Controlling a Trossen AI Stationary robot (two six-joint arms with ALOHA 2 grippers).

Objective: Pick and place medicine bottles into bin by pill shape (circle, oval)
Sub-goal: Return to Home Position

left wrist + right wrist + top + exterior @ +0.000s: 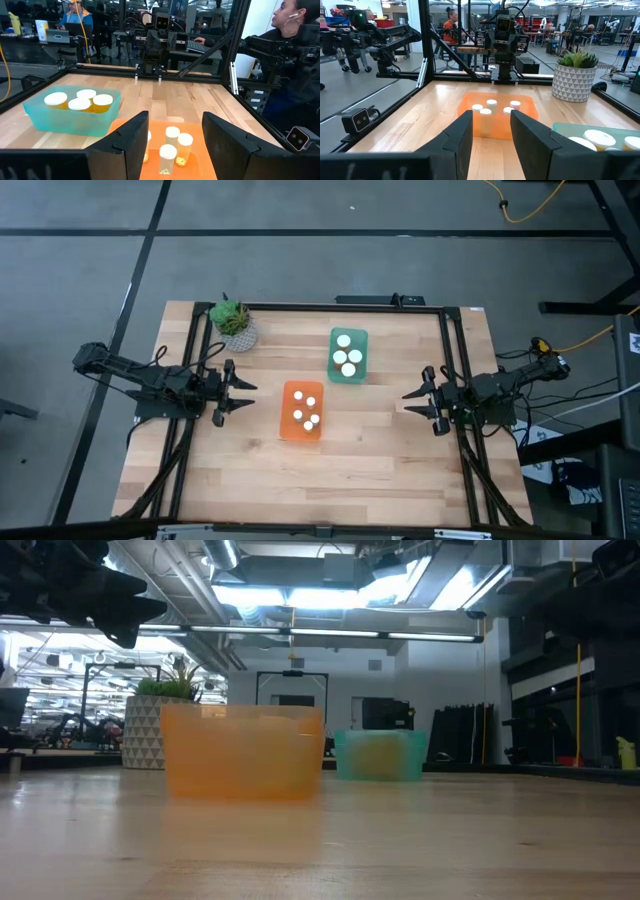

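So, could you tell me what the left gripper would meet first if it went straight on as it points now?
Most likely the right gripper, directly opposite the open left gripper; the teal bin lies off that line. The left gripper is well above the table, so it would pass over the orange bin.

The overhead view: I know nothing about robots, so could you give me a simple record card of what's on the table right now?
Table: light wooden table top
Orange plastic bin: mid-table, holds five white-capped medicine bottles
Teal plastic bin: just beyond the orange one, holds four more of them
Left gripper: open, empty, at the table's left side, pointing toward the bins
Right gripper: open, empty, at the right side, pointing toward the bins
Potted green plant: patterned white pot, far left corner
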